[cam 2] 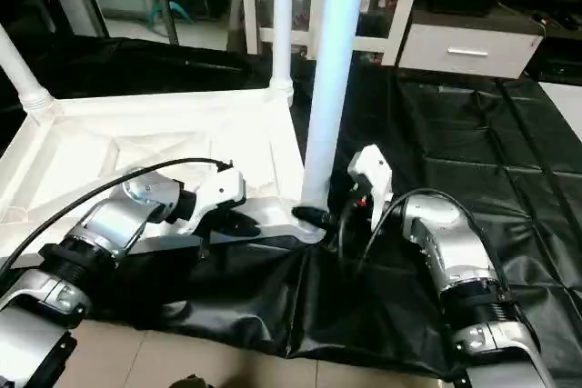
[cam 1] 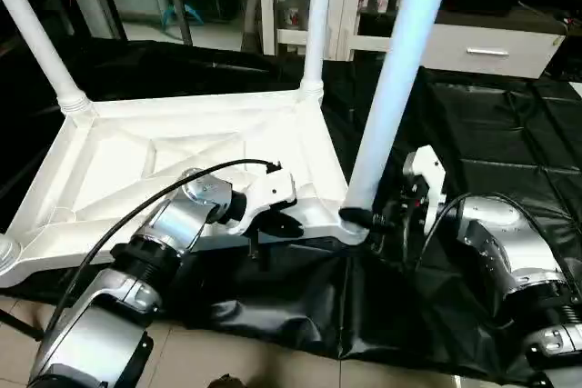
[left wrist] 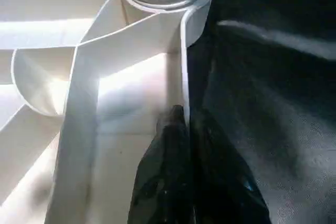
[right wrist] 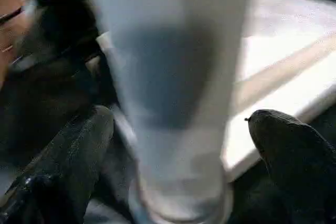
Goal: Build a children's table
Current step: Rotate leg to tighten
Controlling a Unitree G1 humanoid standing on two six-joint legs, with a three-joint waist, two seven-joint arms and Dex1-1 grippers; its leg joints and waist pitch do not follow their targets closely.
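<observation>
The children's table lies upside down on the black-draped worktable, its white ribbed top (cam 1: 182,152) facing up. Two legs stand in the far corner sockets (cam 1: 314,24) (cam 1: 36,34). A third leg (cam 1: 391,70) stands in the near right corner socket, leaning slightly right. My left gripper (left wrist: 186,124) is shut on the top's thin front rim, just left of that corner. My right gripper (right wrist: 184,140) is open around the base of the near leg, one finger (right wrist: 79,156) on each side with gaps to the tube.
The black cloth (cam 1: 509,134) covers the worktable to the right and hangs over its front edge onto the tiled floor (cam 1: 273,352). White cabinets (cam 1: 473,43) stand behind. A black cable (cam 1: 136,211) loops over my left forearm.
</observation>
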